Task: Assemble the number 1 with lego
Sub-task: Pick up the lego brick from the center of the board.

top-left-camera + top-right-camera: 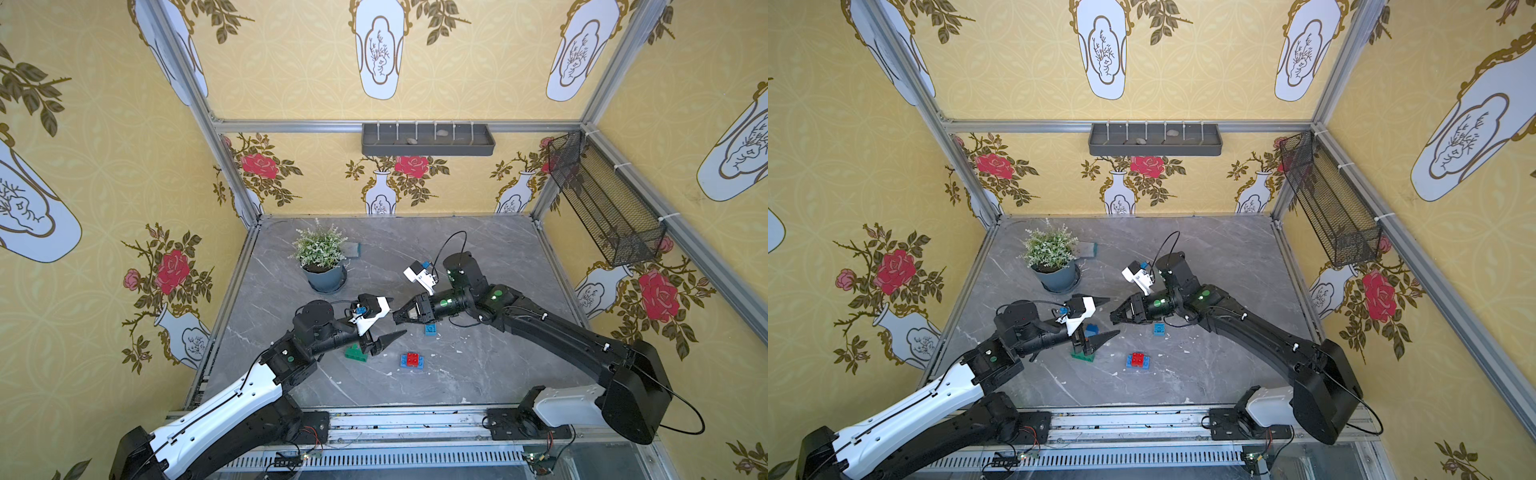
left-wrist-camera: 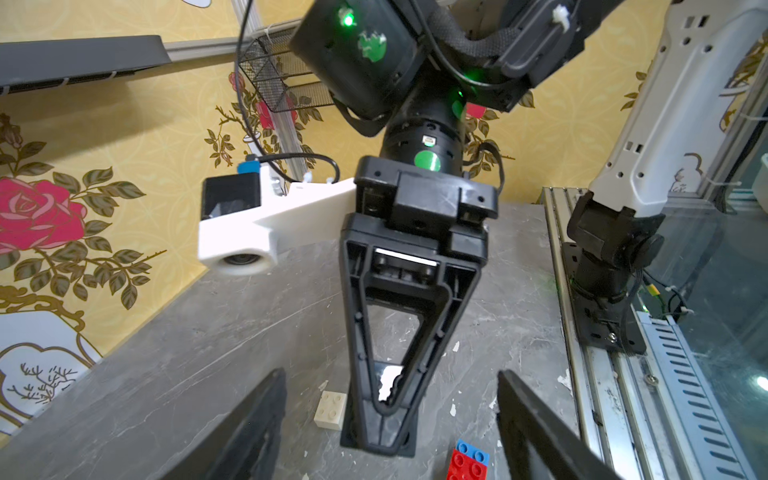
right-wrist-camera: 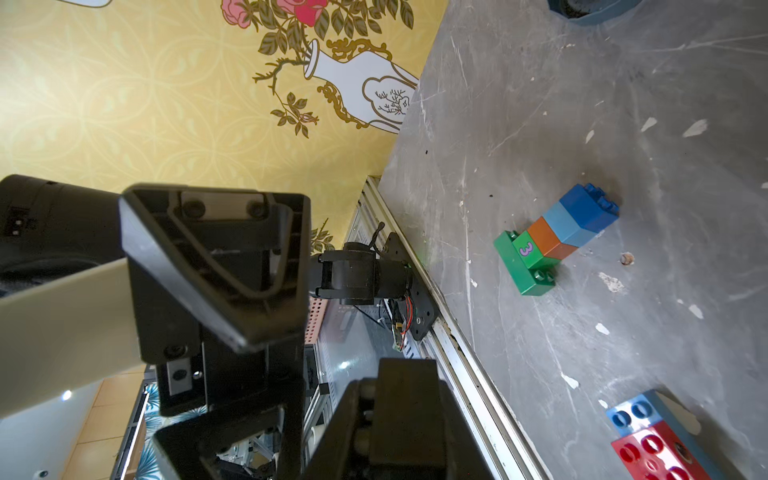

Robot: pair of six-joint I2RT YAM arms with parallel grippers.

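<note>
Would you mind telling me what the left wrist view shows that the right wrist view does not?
Only the left wrist view: a white brick. Only the right wrist view: a stack of green, orange-brown, light blue and blue bricks on a long green base. Both: the red brick sitting on a blue brick, and the grey tabletop.

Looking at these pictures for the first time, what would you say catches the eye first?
Over the middle of the table, the open left gripper faces the right gripper, which pinches what looks like a black brick. Just below the left gripper lies a brick tower on its side, green base, then orange-brown, light blue and blue. A red brick sits on a blue brick nearer the front edge.
</note>
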